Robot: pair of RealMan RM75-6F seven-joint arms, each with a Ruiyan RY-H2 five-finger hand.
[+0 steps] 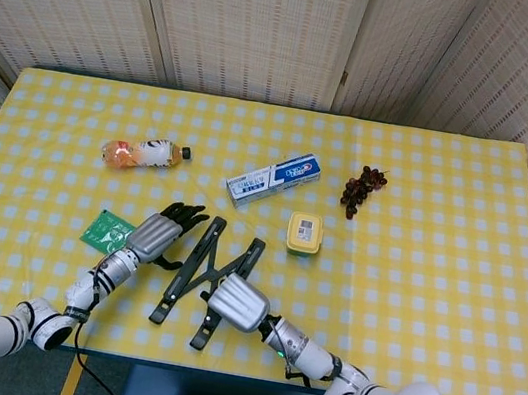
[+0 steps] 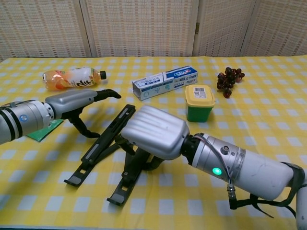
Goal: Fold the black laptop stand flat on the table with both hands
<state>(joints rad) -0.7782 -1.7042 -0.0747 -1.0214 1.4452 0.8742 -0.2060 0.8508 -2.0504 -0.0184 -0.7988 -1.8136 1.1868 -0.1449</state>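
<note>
Woven screens stand behind our worktop [image 1: 440, 237], which is covered in a yellow-and-white checked cloth. Near its front edge, a little left of centre, lies the black laptop stand [image 1: 200, 264], its two long rails close together and almost parallel, joined by crossed links between them.

Our right hand [image 1: 236, 303] sits over the right-hand rail, its silver back toward both cameras; in the chest view [image 2: 154, 131] its dark fingers curl down around that rail, so we take it to be gripping the stand. Our left hand [image 1: 160, 235] lies just left of the other rail; in the chest view [image 2: 79, 101] its black fingers reach forward and its thumb hooks down beside the rail, apart, and we cannot tell whether any of them touches the stand.

Just left of that hand lies a green card [image 1: 108, 230]. Farther back we see an orange drink bottle [image 1: 145, 152] lying on its side, a blue-and-white toothpaste box [image 1: 272, 179], a small green tub with a yellow lid [image 1: 305, 233] and, well to the right, a bunch of dark grapes [image 1: 361, 188].
</note>
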